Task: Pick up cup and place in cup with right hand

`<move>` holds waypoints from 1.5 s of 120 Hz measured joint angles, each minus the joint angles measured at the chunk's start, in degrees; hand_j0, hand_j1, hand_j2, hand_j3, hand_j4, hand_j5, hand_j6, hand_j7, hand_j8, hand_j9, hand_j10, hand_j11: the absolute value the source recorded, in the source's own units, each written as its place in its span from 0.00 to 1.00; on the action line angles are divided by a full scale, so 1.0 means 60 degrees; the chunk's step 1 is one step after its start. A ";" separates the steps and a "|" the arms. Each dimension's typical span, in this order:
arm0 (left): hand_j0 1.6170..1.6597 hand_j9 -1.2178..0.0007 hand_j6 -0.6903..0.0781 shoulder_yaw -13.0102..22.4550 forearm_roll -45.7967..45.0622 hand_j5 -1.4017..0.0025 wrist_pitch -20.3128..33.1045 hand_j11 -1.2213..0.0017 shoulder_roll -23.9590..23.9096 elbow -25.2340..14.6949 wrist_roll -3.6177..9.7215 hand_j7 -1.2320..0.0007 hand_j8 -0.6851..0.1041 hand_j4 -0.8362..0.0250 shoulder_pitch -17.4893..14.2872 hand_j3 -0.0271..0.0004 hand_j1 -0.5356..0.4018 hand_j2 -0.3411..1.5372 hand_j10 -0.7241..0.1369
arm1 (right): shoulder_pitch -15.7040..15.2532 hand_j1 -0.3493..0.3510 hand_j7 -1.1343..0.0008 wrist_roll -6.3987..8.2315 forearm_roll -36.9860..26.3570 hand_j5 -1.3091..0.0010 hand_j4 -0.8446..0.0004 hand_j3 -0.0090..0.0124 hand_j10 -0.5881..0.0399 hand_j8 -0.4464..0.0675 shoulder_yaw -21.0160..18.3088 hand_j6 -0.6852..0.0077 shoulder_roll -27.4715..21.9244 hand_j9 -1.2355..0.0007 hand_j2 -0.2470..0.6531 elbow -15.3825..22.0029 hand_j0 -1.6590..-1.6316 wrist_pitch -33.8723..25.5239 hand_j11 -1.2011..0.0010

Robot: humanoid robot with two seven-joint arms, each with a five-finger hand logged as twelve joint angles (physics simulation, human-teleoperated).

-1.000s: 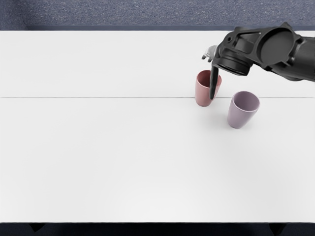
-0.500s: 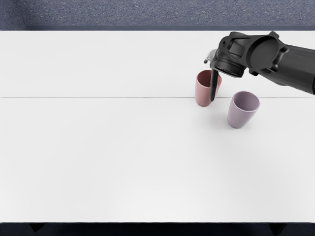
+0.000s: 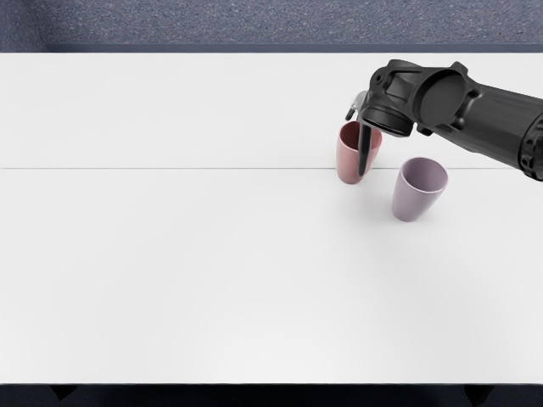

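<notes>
My right hand (image 3: 356,146) is over the pink cup (image 3: 347,163), its fingers apart. One long dark finger points down across the cup's right front side, while lighter fingertips show by its back rim. Whether any finger touches the cup cannot be told. The pink cup stands upright, partly covered by the hand. To its right and a little nearer the front, the light purple cup (image 3: 411,200) stands upright with its mouth facing up.
The white table (image 3: 212,254) has a thin seam running across it behind the purple cup's base. My right forearm reaches in from the right edge, over the table behind the purple cup. A blue-grey speckled surface (image 3: 254,21) lies beyond the back edge.
The right hand has shifted slightly left and toward the front, bringing its long finger further over the pink cup. More forearm shows. Both cups have stayed where they were.
</notes>
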 joint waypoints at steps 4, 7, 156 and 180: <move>0.96 1.00 0.90 -0.0001 0.0000 1.00 0.0000 1.00 0.0000 0.0000 0.0000 1.00 0.87 0.97 0.0000 0.99 0.94 0.18 0.84 | 0.0000 0.32 0.79 0.0000 0.0001 0.81 0.78 0.42 0.64 0.50 0.0001 0.71 0.0001 0.80 0.23 -0.0002 0.04 0.0001 0.80; 0.96 1.00 0.90 -0.0001 0.0000 1.00 0.0000 1.00 0.0000 0.0000 0.0000 1.00 0.87 0.97 0.0000 0.99 0.94 0.18 0.84 | -0.0003 0.33 0.78 0.0000 0.0000 0.81 0.77 0.42 0.62 0.48 0.0001 0.70 0.0002 0.79 0.23 -0.0003 0.04 0.0001 0.79; 0.96 1.00 0.90 -0.0004 0.0000 1.00 -0.0003 1.00 0.0000 0.0000 0.0000 1.00 0.87 0.97 0.0000 0.99 0.94 0.18 0.84 | 0.0612 0.57 0.51 0.0000 -0.0153 0.57 0.51 0.41 0.28 0.33 0.0099 0.57 -0.0366 0.55 0.15 0.0740 0.19 -0.0104 0.54; 0.96 1.00 0.90 -0.0001 0.0000 1.00 0.0001 1.00 0.0000 -0.0006 0.0000 1.00 0.87 0.97 0.0000 0.99 0.94 0.18 0.84 | 0.1193 0.56 0.51 0.0000 -0.0049 0.57 0.51 0.39 0.27 0.32 0.0107 0.56 -0.0615 0.55 0.14 0.1056 0.19 -0.0029 0.54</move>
